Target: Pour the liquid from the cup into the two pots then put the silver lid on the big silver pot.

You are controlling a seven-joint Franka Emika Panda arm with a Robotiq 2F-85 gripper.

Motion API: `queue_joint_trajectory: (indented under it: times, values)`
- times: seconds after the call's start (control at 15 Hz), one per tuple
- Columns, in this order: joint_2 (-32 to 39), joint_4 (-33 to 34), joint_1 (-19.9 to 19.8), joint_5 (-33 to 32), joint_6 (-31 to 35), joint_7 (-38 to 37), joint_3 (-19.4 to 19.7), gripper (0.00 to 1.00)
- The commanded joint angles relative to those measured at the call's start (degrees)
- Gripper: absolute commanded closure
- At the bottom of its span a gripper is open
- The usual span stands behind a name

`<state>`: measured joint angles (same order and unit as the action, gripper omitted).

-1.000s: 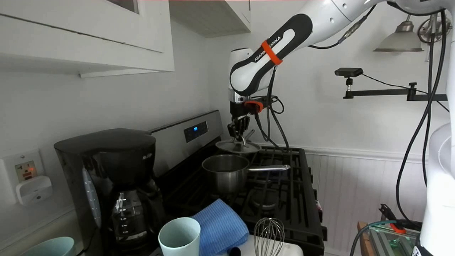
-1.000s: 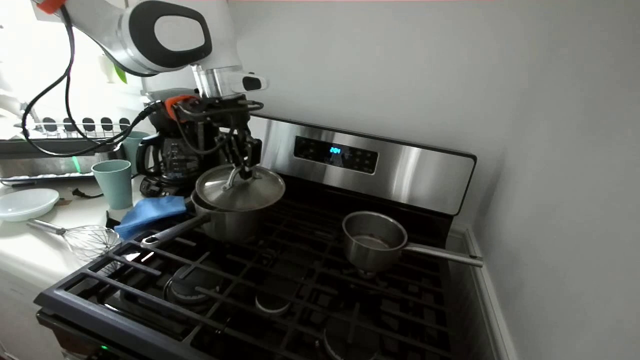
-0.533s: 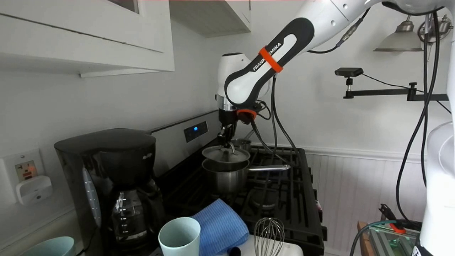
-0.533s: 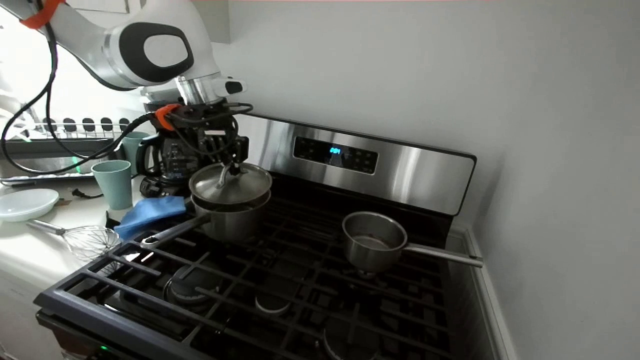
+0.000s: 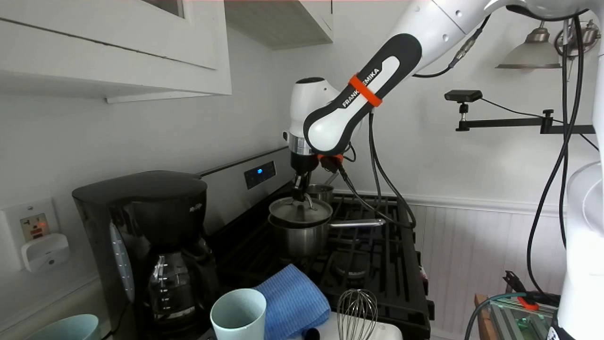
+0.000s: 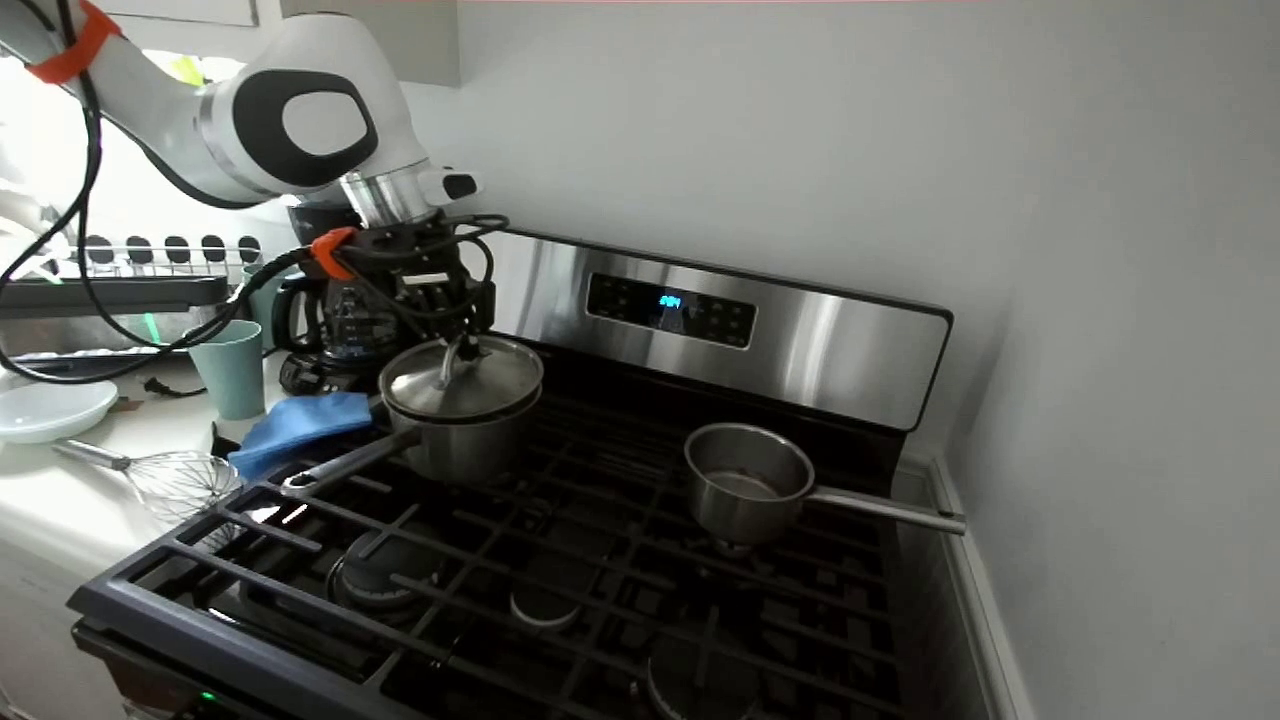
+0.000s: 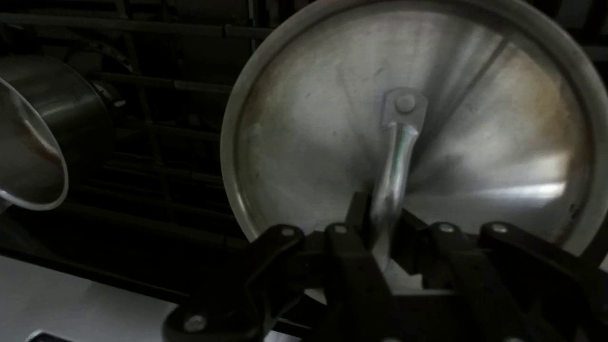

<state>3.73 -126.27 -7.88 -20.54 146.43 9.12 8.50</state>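
Seating of the silver lid (image 7: 294,142) on the big silver pot (image 6: 465,450), both lying directly beneath the pincer (image 7: 383,223). A dark gap shows between lid and pot in both exterior views; whether any edge touches cannot be made out. The chief hazard is probably an off-centre landing: borne only by its slender handle (image 7: 401,142), the lid may pivot between the fingertips (image 7: 359,209), catch the pot on one side and slip askew upon release. Letting go too soon would likely drop it crooked; pressing down on a caught edge could push the pot across the stove (image 6: 240,655). The cables (image 5: 372,137) hanging beside the pincer might also snag the pot's long handle (image 5: 357,223), if they lie as near it as they seem. Pincer: closed to a narrow gap, only the thickness of the handle between its tips; it has hold of the lid by that handle, one fingertip on either side, as the wrist view shows. The smaller pot (image 6: 745,510) stands off to one side of the pincer, well apart; the cup (image 5: 240,316) stands upright, well away on the opposite side.
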Motion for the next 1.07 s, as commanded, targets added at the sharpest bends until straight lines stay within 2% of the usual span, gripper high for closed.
queue_joint_trajectory:
  times: [0.0, 1.0]
  values:
    - [-0.3, -1.4, 0.1, -2.0, 3.2, 0.9, 0.0, 0.98]
    - [2.5, -0.9, 0.4, -3.5, 4.9, 1.2, 0.1, 0.98]
